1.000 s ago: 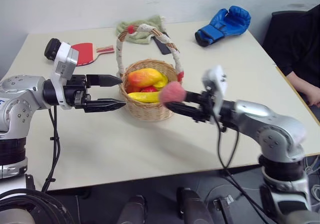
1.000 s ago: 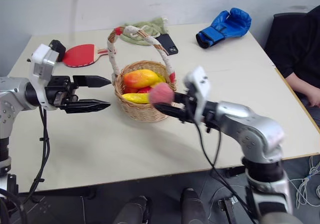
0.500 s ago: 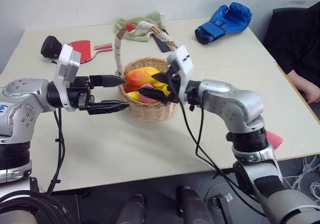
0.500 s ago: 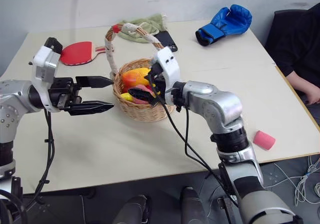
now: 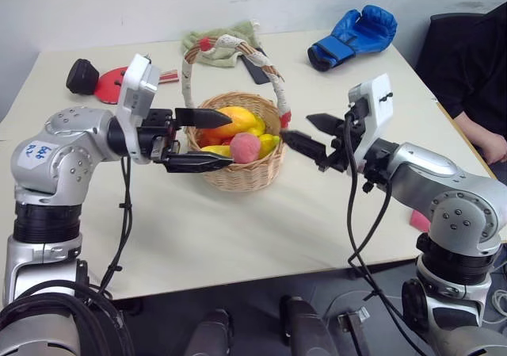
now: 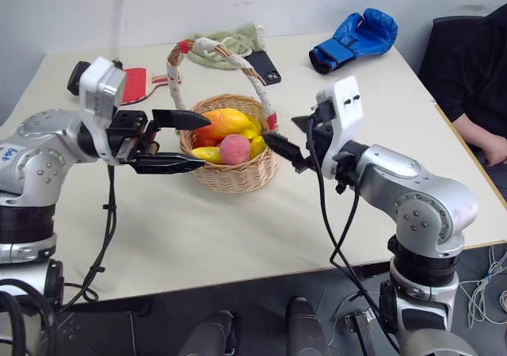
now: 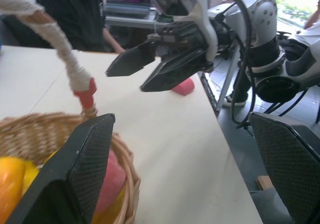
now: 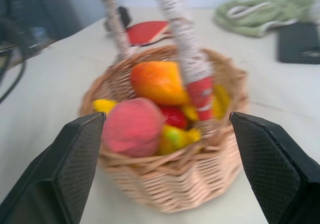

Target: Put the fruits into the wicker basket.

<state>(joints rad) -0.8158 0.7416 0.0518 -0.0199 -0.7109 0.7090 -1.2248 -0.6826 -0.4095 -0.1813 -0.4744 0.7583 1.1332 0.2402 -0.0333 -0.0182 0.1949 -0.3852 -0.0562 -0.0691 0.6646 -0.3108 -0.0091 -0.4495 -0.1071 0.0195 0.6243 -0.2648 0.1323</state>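
Wicker basket [image 5: 238,174]: round, tan, on the pale table [image 5: 238,237], between the two grippers; tall arched handle wrapped in whitish cloth with red bands.
Peach [image 5: 245,147]: pink-red, lying in the basket at its near side, on top of the other fruit.
Mango [image 5: 234,123]: orange-yellow with a red blush, in the basket behind the peach.
Other fruit: yellow and red pieces under and beside the two, too hidden to name.
Left gripper [image 5: 207,139]: level, pointing across at the basket's left rim; fingers spread wide, holding nothing; lower finger just in front of the wicker wall.
Right gripper [image 5: 305,134]: level, just right of the basket, tips aimed at it; fingers parted, empty.
Table behind: red paddle [image 5: 111,83], green cloth [image 5: 238,40], dark phone [image 6: 264,66], blue boxing glove [image 5: 354,39].
Near right edge: small pink thing [image 7: 183,87] on the table.
Far right: seated person in dark clothes [image 5: 467,63], hand [image 5: 493,145] at the table's edge.
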